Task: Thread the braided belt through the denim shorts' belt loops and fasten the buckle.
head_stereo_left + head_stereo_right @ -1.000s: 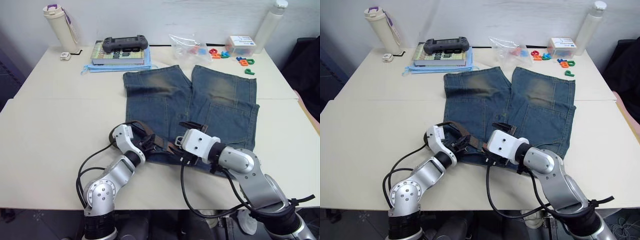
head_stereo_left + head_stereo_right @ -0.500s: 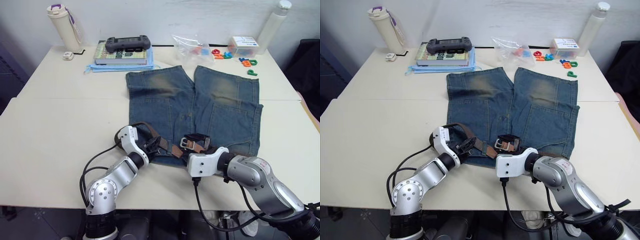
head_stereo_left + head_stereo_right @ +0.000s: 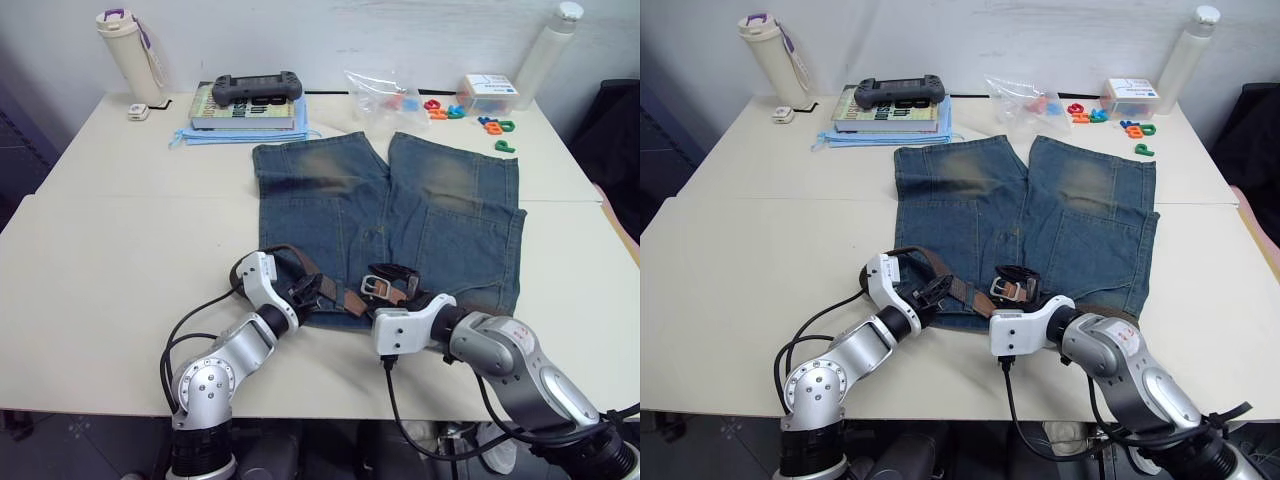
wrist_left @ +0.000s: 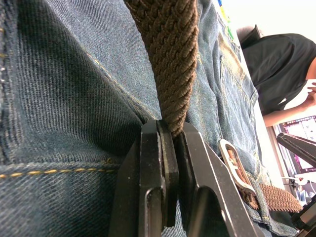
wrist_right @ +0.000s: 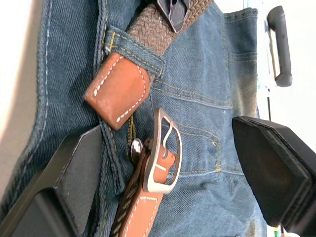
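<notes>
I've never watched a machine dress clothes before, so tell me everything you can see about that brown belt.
The braided belt is a dark-brown woven strap with tan, white-stitched, leather-like end pieces. It lies along the waistband of the denim shorts. Its tan tip pokes out from under a belt loop, close to the unfastened silver buckle. The left tool is shut on the braid; the right tool is open around the buckle.

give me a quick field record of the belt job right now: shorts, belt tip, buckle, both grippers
denim shorts: flat on table
belt tip: tan end poking out of a belt loop
buckle: silver, unfastened, lying on the denim beside the tip
left gripper: shut on the braided belt
right gripper: open, fingers either side of the buckle, not touching it
</notes>
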